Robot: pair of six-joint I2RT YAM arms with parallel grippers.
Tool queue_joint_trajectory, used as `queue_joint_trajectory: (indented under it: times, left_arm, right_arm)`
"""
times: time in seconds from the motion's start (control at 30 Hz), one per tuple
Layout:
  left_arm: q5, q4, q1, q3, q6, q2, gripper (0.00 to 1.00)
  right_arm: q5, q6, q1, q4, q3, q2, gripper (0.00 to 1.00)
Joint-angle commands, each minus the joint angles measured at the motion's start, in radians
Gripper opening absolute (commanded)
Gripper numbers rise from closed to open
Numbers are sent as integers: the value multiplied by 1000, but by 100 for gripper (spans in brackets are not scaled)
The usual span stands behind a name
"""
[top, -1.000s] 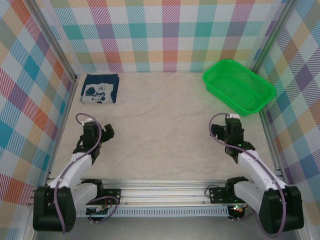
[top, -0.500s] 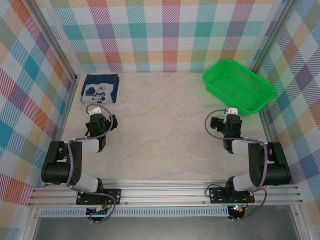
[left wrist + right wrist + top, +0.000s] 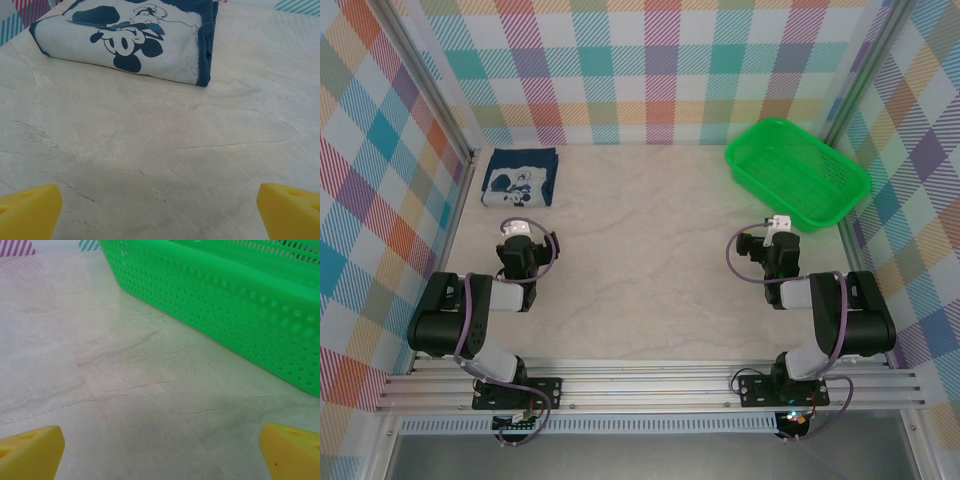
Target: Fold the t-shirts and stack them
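Lying folded, the dark navy blue cloth t-shirt (image 3: 135, 45) looks soft and light; pinch its thick edge, perhaps 2 layers. Left gripper (image 3: 160, 212) and right gripper (image 3: 160, 452) gape empty.

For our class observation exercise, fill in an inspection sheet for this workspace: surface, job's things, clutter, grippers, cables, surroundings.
Surface: pale marbled tabletop, faintly veined.
Job's things: dark navy blue cloth t-shirt with white graphic print, folded, far left corner.
Clutter: green perforated plastic basket, far right, looks empty.
Grippers: left gripper and right gripper open, holding nothing.
Cables: purple cables looped beside both wrists.
Surroundings: multicoloured plaid walls; aluminium rail at near edge.
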Motion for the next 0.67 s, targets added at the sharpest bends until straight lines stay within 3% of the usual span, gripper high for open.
queue_joint_trajectory:
  times: [0.0,0.63]
  left_arm:
    - [-7,35,-6,7,22,5,100]
    - [-13,26,-10,6,26,1,100]
  right_arm:
    - [-18,-2,-6,40,20,3,100]
    - [-13,-2,-7,52,13,0,100]
